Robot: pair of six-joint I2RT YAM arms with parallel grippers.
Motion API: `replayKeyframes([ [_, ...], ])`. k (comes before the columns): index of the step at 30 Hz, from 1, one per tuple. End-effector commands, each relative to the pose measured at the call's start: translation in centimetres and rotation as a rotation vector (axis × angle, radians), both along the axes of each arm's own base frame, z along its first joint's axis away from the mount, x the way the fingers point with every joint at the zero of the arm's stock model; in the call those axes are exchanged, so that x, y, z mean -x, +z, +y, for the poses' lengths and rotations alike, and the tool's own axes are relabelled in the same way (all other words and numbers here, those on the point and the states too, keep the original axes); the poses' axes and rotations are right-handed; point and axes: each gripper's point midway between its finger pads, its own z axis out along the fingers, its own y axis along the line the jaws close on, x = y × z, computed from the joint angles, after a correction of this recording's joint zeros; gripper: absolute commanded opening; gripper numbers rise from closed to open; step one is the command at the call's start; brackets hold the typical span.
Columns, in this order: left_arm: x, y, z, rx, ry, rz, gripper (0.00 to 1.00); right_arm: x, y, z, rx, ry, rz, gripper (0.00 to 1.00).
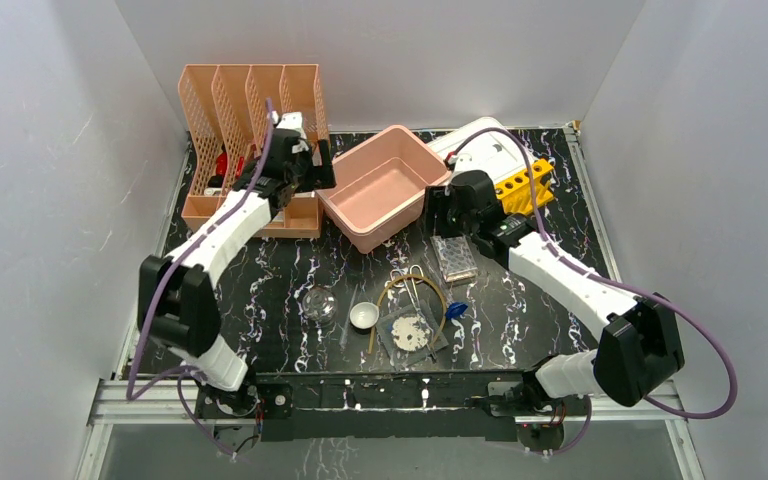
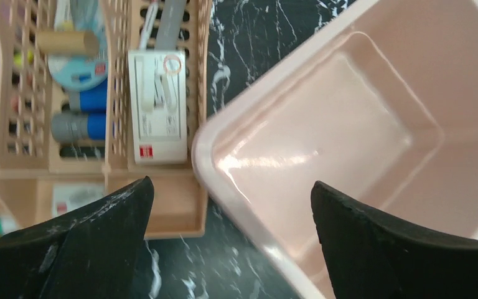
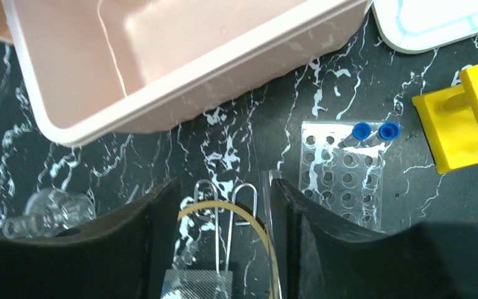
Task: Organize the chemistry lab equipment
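Loose items: yellow rubber tube curves in a loop on the black marbled table, near its front centre, with the metal tweezers lying inside the loop. The blue clip sits just beside the loop's right side, and the small white bowl just beside its left.
Glassware: one clear glass flask lies left of the bowl, apart from it. A square grey wire gauze with a pale centre lies under the near part of the loop.
Racks: clear tube rack lies flat between the loop and the pink tub, with two blue-capped tubes at its far end. The yellow tube rack lies further right, beside the white lid.
Right gripper: hovers over the table between tub and clear rack. Its fingers are parted about halfway and grasp nothing; tweezers and tube show in the gap, on the table beneath.
Left gripper: fingers spread wide and holding nothing, above the tub's corner nearest the peach file holder.
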Motion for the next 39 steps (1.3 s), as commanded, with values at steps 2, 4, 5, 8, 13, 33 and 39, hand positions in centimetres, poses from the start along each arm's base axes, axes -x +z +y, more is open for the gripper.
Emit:
replayKeyframes([
  [2, -4.7, 3.7, -0.7, -0.223, -0.185, -0.173, 0.98, 0.3, 1.4, 0.6, -0.044, 0.036, -0.049, 0.71],
  [4, -5.6, 4.0, -1.2, -0.255, -0.237, -0.209, 0.98, 0.3, 1.6, 0.4, -0.029, 0.038, -0.062, 0.73],
  [5, -6.0, 4.0, -1.4, -0.278, -0.261, -0.219, 0.98, 0.2, 1.7, 0.1, -0.018, 0.034, -0.069, 0.73],
  [8, -6.7, 2.3, -1.1, -0.352, -0.296, -0.182, 0.98, 0.1, 1.7, -0.7, 0.008, 0.01, -0.093, 0.73],
  [13, -5.8, -0.9, -2.7, -0.342, -0.432, -0.109, 0.91, 0.5, 1.5, -1.6, 0.018, -0.011, -0.113, 0.71],
  [33, -5.2, -4.6, -1.2, -0.28, -0.236, 0.132, 0.48, 1.2, 0.3, -2.1, 0.013, -0.012, -0.116, 0.85],
  [39, -3.0, -6.0, -1.2, -0.207, -0.167, 0.205, 0.33, 1.1, 0.3, -2.1, 0.012, -0.012, -0.122, 0.86],
])
